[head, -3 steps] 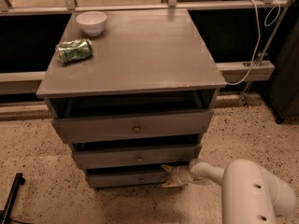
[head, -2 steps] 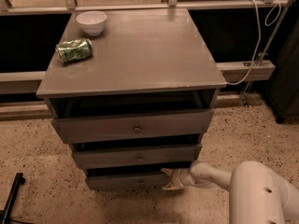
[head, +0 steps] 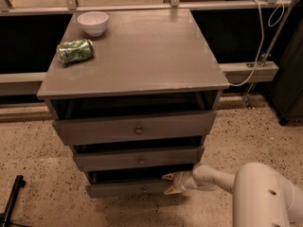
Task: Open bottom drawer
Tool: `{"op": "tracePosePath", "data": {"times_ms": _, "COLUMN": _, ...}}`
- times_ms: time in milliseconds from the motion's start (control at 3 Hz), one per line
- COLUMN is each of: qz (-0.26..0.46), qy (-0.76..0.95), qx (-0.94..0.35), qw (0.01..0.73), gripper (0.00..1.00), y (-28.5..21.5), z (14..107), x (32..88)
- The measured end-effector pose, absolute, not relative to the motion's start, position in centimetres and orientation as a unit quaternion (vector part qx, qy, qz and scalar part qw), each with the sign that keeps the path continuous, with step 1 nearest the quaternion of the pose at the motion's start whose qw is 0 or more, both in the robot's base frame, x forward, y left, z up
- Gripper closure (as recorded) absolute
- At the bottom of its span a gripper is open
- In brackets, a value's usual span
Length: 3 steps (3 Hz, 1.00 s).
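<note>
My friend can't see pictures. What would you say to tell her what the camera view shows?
A robot's white arm stretches in from the lower right, its gripper at the right end of the bottom drawer of a grey three-drawer cabinet. On the cabinet's top sit a white bowl and a green can lying on its side.

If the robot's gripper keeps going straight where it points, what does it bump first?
The gripper sits low by the right front of the cabinet, pointing left in the picture. It would likely meet the bottom drawer first, at its front's right end. It may already touch, but depth is unclear.
</note>
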<state>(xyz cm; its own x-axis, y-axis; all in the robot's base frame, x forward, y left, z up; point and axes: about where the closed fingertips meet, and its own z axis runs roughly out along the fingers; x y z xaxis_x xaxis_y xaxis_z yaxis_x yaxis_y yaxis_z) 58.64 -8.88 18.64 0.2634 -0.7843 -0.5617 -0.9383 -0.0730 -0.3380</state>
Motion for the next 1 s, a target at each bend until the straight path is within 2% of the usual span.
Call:
{"op": "tracePosePath", "data": {"times_ms": 333, "qz": 0.117, "qy": 0.596, "qx": -0.723, "qw": 0.330, "gripper": 0.08, "y": -8.88, "z": 18.64, "x": 58.64}}
{"op": "tracePosePath", "data": {"times_ms": 667, "qz": 0.117, "qy": 0.596, "qx": -0.723, "qw": 0.330, "gripper": 0.00, "y": -8.88, "z": 18.64, "x": 58.65}}
{"op": "tracePosePath", "data": {"times_ms": 1000, "qz": 0.123, "qy": 0.602, "qx": -0.723, "qw": 0.315, "gripper": 0.00, "y": -9.04, "z": 18.40, "x": 59.13}}
